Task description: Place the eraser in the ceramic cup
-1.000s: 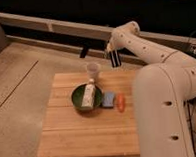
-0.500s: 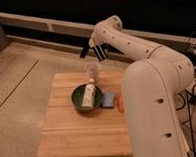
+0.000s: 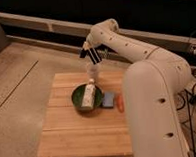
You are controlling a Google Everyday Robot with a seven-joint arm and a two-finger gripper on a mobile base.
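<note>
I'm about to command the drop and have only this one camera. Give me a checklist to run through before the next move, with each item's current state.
1. Eraser held by the tool: ok, it is off the table, up at the tool.
2. Tool over the cup: ok side to side; front-to-back alignment cannot tell from one view.
3. Cup upright on the table: ok.
4. Cup empty: cannot tell, its inside is hidden.
5. Bowl and bottle out of the way: ok, both lie on the near side of the cup, below the tool.
</note>
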